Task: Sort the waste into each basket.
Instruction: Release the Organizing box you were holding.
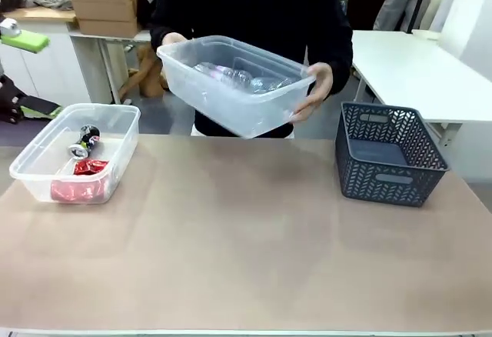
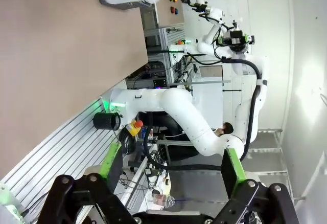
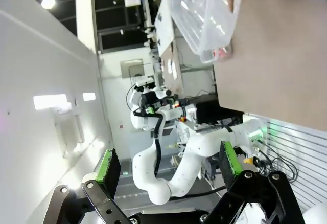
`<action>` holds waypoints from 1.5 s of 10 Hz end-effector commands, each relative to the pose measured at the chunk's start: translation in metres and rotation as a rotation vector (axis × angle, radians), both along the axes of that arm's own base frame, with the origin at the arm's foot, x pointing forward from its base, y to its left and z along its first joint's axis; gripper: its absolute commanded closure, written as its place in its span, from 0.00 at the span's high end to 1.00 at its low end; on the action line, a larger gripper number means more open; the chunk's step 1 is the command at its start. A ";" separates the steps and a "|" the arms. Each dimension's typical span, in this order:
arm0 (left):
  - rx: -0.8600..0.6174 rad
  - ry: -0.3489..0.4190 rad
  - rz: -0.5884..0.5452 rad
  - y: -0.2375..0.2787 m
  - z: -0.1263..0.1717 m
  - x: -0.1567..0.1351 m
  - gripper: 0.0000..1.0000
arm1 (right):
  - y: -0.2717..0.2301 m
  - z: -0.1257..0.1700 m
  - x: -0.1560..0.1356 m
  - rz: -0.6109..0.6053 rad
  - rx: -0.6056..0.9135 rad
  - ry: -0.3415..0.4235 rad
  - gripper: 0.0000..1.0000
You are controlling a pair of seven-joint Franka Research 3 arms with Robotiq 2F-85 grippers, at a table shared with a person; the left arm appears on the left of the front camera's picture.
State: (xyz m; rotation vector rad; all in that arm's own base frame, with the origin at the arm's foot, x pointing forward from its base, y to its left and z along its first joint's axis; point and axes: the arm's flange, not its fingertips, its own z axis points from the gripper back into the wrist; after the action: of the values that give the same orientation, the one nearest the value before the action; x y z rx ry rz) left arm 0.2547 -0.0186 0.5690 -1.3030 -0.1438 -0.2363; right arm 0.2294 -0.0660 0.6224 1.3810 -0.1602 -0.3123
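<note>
One clear basket (image 1: 73, 152) stands on the table at the left. It holds a black-and-silver can (image 1: 84, 140) and crushed red cans (image 1: 81, 183). A person at the far side holds the second clear basket (image 1: 234, 83) in both hands above the far table edge, with clear plastic bottles (image 1: 231, 75) lying in it. That held basket (image 3: 204, 19) and the person's fingers also appear at the top of the right wrist view. My left gripper (image 2: 171, 183) is open with nothing between its fingers, away from the table. Likewise, my right gripper (image 3: 169, 183) is open and holds nothing.
A dark grey lattice basket (image 1: 388, 152) stands at the table's right side. The brown table top (image 1: 246, 252) stretches bare across the middle and front. White tables and cardboard boxes (image 1: 104, 2) stand behind the person.
</note>
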 end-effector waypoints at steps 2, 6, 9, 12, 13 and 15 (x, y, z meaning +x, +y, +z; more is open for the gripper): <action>-0.029 -0.026 -0.008 0.000 0.002 0.000 1.00 | -0.004 0.006 0.002 -0.004 0.022 -0.004 1.00; -0.029 -0.026 -0.008 0.000 0.002 0.000 1.00 | -0.004 0.006 0.002 -0.004 0.022 -0.004 1.00; -0.029 -0.026 -0.008 0.000 0.002 0.000 1.00 | -0.004 0.006 0.002 -0.004 0.022 -0.004 1.00; -0.029 -0.026 -0.008 0.000 0.002 0.000 1.00 | -0.004 0.006 0.002 -0.004 0.022 -0.004 1.00; -0.029 -0.026 -0.008 0.000 0.002 0.000 1.00 | -0.004 0.006 0.002 -0.004 0.022 -0.004 1.00; -0.029 -0.026 -0.008 0.000 0.002 0.000 1.00 | -0.004 0.006 0.002 -0.004 0.022 -0.004 1.00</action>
State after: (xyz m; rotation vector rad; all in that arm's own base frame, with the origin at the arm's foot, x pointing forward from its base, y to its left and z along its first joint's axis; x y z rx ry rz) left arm 0.2532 -0.0175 0.5698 -1.3075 -0.1488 -0.2379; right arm 0.2289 -0.0703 0.6223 1.3798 -0.1555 -0.3261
